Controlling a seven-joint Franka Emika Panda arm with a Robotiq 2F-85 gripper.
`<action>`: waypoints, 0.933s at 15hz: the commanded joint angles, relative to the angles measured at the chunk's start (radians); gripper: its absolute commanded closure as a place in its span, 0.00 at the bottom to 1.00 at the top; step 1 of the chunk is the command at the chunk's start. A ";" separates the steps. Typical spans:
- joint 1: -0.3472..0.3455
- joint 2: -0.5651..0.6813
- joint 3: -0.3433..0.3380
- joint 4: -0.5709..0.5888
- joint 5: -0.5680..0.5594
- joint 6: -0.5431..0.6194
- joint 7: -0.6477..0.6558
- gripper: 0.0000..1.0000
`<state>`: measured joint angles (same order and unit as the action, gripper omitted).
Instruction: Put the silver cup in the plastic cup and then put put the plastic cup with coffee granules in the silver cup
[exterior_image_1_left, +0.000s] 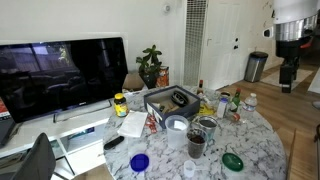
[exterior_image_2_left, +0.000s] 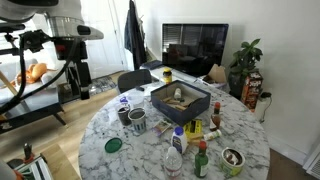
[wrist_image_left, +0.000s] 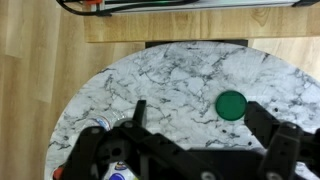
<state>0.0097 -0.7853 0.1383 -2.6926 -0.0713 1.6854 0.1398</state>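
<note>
The three cups stand together in front of the dark box. In an exterior view the whitish plastic cup (exterior_image_1_left: 178, 124) is closest to the box. The silver cup (exterior_image_1_left: 203, 127) stands beside it. The dark brown plastic cup with coffee granules (exterior_image_1_left: 196, 146) is in front of both, and it also shows in an exterior view (exterior_image_2_left: 124, 114). My gripper (exterior_image_1_left: 288, 68) (exterior_image_2_left: 78, 72) hangs high above the table, far from the cups. In the wrist view the gripper (wrist_image_left: 200, 125) is open and empty above bare marble. The cups are out of the wrist view.
A green lid (wrist_image_left: 232, 103) (exterior_image_1_left: 232, 160) (exterior_image_2_left: 114, 144) and a blue lid (exterior_image_1_left: 140, 161) lie on the round marble table (wrist_image_left: 170, 70). The dark box (exterior_image_2_left: 180, 98) sits mid-table, with bottles (exterior_image_2_left: 176, 150) near an edge. A TV (exterior_image_1_left: 60, 75) stands behind.
</note>
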 joint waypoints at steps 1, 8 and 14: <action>0.029 0.059 0.018 -0.044 0.079 0.087 0.097 0.00; -0.024 0.314 0.080 -0.070 0.176 0.693 0.364 0.00; -0.111 0.621 0.100 -0.072 0.036 0.991 0.524 0.00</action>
<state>-0.0536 -0.3054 0.2241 -2.7653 0.0475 2.5925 0.5823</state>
